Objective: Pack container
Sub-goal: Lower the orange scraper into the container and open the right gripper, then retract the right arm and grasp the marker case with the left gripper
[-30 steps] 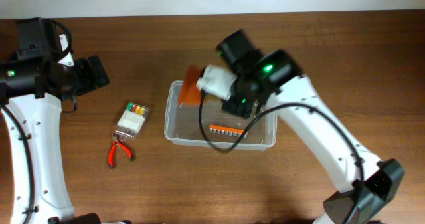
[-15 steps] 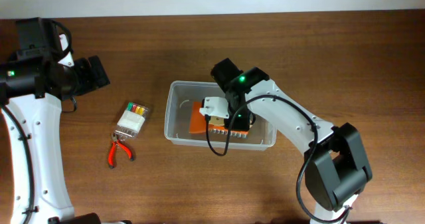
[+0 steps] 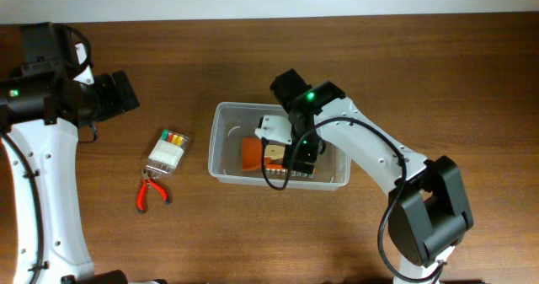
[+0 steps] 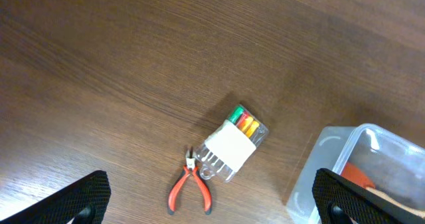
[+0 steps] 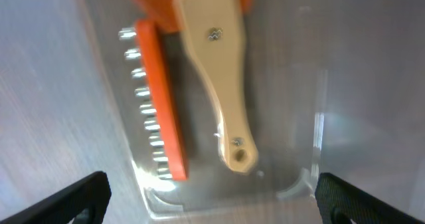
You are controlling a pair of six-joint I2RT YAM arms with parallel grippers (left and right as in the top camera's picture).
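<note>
The right wrist view is blurry: the orange plastic strip with a row of little metal bits [image 5: 163, 111] looks smeared, the flat orange scraper with a pale handle [image 5: 216, 84] loses its blade past the top edge, and the right gripper [image 5: 212, 207] shows only black fingertips [image 5: 73, 199] in the bottom corners. From above, the white right arm [image 3: 370, 149] hides part of the strip and part of the scraper. In the left wrist view the big clear plastic tub with rounded corners [image 4: 317, 167] runs off the right and bottom edges, and the left gripper [image 4: 216, 199] shows only fingertips [image 4: 83, 201].
</note>
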